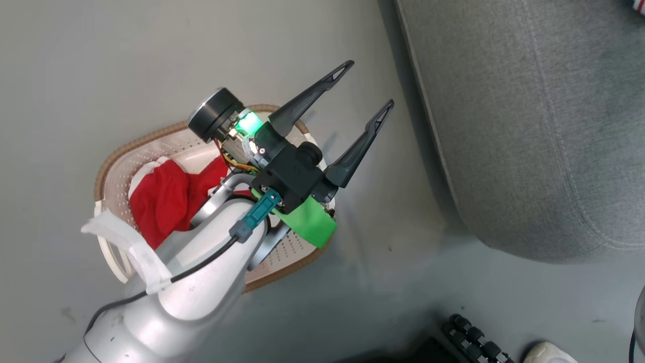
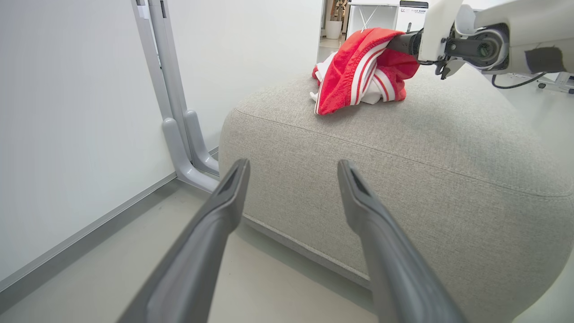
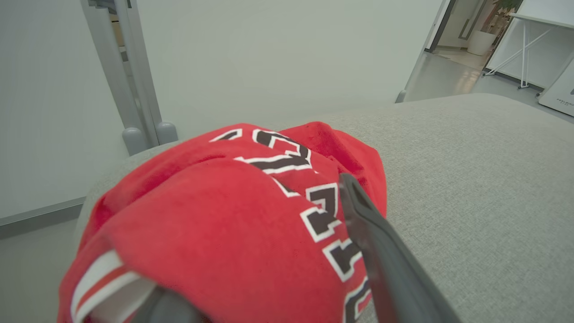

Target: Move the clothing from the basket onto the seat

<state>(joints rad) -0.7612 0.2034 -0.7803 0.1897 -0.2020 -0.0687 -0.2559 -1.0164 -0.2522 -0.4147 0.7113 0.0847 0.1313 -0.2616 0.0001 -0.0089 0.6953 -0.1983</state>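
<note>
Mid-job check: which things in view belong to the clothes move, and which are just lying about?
Belongs to the job: cream perforated plastic basket with brown rim; light-grey fabric seat cushion; red garment in that basket; red, white-striped garment on that seat; open left hand.
Just lying about: grey metal frame post; white table in the background.

The seat is matt grey cloth with a coarse, visible weave. The clothing is soft red fabric with a faint nap and flat printed letters. The basket is smooth cream plastic, perforated, with a brown woven-look rim. The fingers are matt dark plastic.
</note>
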